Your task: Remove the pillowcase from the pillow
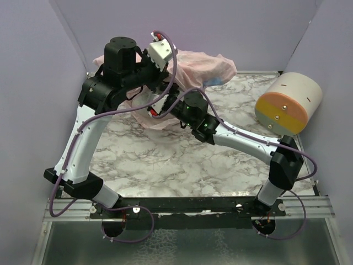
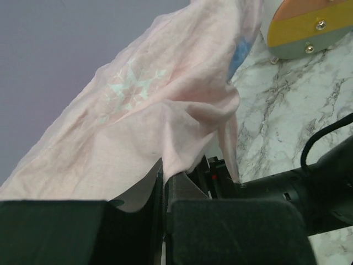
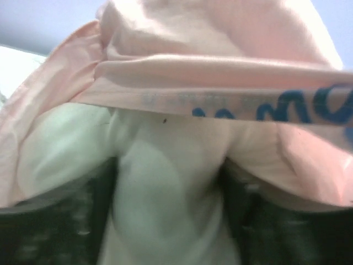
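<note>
The pillowcase [image 1: 204, 66] is a bunched pale pink heap at the back of the table, inner side out. My left gripper [image 1: 170, 58] is raised over it and is shut on a fold of the pillowcase [image 2: 143, 110], the jaws [image 2: 164, 172] pinching the cloth. My right gripper [image 1: 158, 107] reaches under the lifted fabric. In the right wrist view the white pillow [image 3: 66, 149] bulges between my right gripper's [image 3: 168, 185] two fingers, which are closing on it. The pillowcase hem [image 3: 220, 88], with blue print, hangs just above. In the top view the pillow is mostly hidden under the fabric.
A cream-and-orange cylinder [image 1: 289, 102] lies at the table's right edge; it also shows in the left wrist view [image 2: 309, 25]. Lilac walls close in the back and both sides. The marble tabletop [image 1: 176, 160] lies between the arms and the pillowcase.
</note>
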